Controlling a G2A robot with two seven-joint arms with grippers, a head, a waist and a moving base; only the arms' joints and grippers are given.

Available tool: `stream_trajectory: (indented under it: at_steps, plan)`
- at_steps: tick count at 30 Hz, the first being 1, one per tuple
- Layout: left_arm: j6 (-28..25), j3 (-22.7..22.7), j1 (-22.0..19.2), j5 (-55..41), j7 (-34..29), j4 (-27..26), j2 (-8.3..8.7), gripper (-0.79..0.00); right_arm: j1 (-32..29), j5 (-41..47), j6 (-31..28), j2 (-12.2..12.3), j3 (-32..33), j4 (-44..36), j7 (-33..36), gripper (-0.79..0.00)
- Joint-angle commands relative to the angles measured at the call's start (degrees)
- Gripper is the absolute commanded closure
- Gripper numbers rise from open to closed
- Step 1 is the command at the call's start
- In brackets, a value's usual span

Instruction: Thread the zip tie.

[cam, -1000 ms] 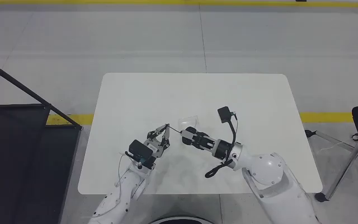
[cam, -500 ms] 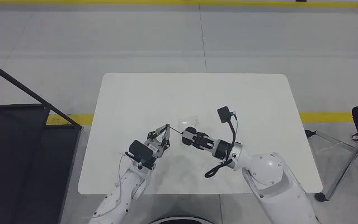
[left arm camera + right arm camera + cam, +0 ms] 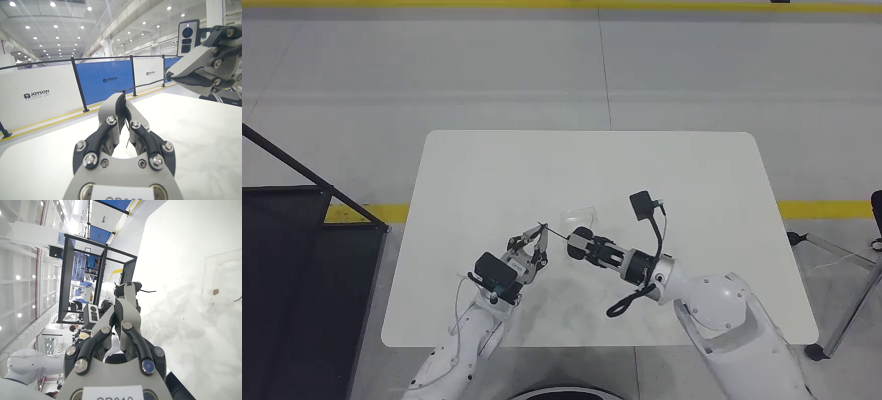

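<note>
Against the frame one second back, the left gripper sits a touch nearer the right edge and the near edge of the table. The right arm's wrist sits a touch nearer the left edge. Both shifts are slight, and the left grip looks unchanged, while the right gripper has closed on the strap. The two grippers face each other tip to tip, between the middle of the table and its near edge, held clear of the surface. The left one comes in from the near-left and the right gripper from the near-right, with a short gap between them. The zip tie, a thin black strap, bridges that gap in the air. In the left wrist view the left gripper's fingers are closed together on the strap. It passes between the ribbed black pads, a short stub shows at the tips, and the loose tail hangs down inside the gripper toward the wrist. From the tips the strap runs across, slightly bowed, to the right gripper, whose fingers are pressed together on its other end. Whether the strap's end has entered the tie's head cannot be told. A clear plastic tray lies flat on the table just beyond the grippers, toward the far edge and apart from both. The right wrist view shows a small brown speck in it. A black cable loops beside the right arm's wrist.
</note>
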Motion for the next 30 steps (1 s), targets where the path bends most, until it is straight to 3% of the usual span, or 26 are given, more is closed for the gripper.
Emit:
stream_trajectory:
  at_steps: [1, 19, 30]
  plan:
    - [-0.2, 0.0, 0.1, 0.1, 0.2, -0.1, 0.0, 0.0, 0.1, -0.2, 0.2, 0.0, -0.1, 0.0, -0.1, 0.0]
    - [-1.6, 0.2, 0.6, 1.5, 0.5, -0.3, 0.07, 0.0, 0.4, -1.0, 1.0, -0.1, -0.6, 0.0, -0.3, 0.0]
    - [-1.4, 0.1, 0.5, 1.5, 0.1, -0.2, 0.0, 0.0, -0.5, 0.9, -2.1, 0.0, 0.4, -0.3, -0.2, 0.0]
